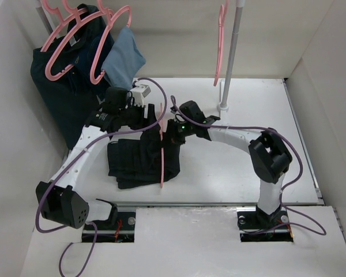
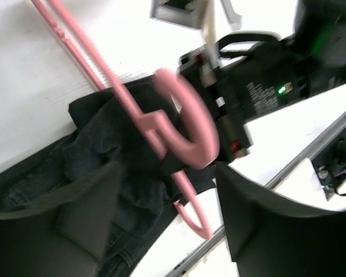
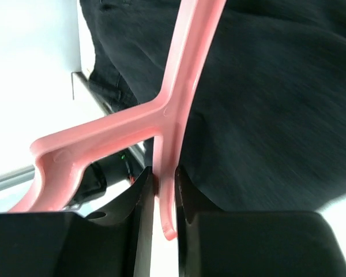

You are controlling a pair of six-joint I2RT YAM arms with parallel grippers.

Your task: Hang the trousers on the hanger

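The main risk is the hanger (image 3: 179, 98) twisting or slipping in the right tool (image 3: 163, 176), which is clamped on the thin stem just below the hook. A narrow grip on smooth plastic gives little hold if the cloth drags on the frame. The trousers (image 1: 132, 161) lie folded on the left half of the worktop (image 1: 230, 167), with the hanger standing edge-on near their right side. They seem partly threaded through it, though the overhead view is too dark to be sure. A loose fold could slide off when lifted. The right arm reaches left across the middle, wrist low. The left arm bends far and right, and the left tool (image 2: 164, 167) is spread wide, holding nothing, over the hook and cloth.
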